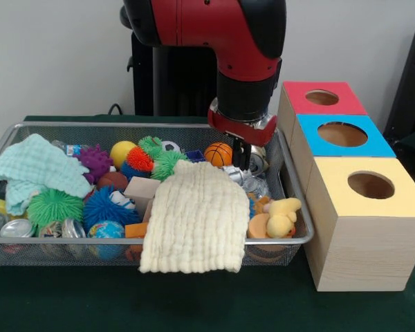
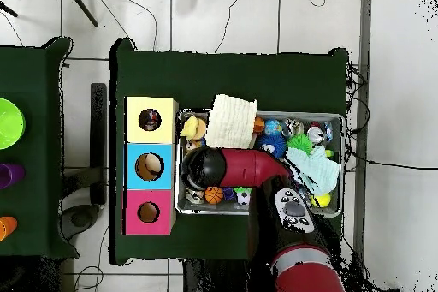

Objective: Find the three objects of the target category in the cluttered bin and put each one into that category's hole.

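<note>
Dark fingers (image 1: 241,156) hang nearly closed, empty, above the bin (image 1: 159,126).

The robot's arm (image 1: 214,31) is built of thick rounded segments with glossy red shells and black caps at the joints. In the front view, a broad red link runs across the top and ends in a black rounded cover; below it sits a red collar, then a black cylindrical wrist section (image 1: 243,93), then a red flared ring with a shiny silver metal plate (image 1: 252,128) under it. From that plate hangs the small dark gripper (image 1: 241,158), its fingers too tightly grouped to read. From above, the arm shows a black dome end, a red link, a black joint housing carrying a grey panel with small buttons (image 2: 295,207), and a red lower link.
</note>
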Motion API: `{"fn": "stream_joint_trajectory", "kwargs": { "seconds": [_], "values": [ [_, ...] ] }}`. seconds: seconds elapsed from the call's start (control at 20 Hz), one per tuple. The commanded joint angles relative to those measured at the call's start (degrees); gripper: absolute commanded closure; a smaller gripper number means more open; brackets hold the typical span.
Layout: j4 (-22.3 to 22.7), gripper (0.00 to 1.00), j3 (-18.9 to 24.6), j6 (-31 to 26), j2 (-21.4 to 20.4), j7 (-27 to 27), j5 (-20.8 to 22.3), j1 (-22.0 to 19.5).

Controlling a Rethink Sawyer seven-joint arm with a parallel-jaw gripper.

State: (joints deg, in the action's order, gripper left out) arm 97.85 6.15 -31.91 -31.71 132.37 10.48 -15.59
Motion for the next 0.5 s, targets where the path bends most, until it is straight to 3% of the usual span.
{"fn": "stream_joint_trajectory", "kwargs": {
  "seconds": [0.05,0.5],
  "values": [
    [-1.3,1.00,3.0,-11.6,0.0,-6.5,2.1,-1.2],
    [-0.5,1.00,2.9,-10.3,0.1,-5.1,2.9,-0.8]
  ]
}}
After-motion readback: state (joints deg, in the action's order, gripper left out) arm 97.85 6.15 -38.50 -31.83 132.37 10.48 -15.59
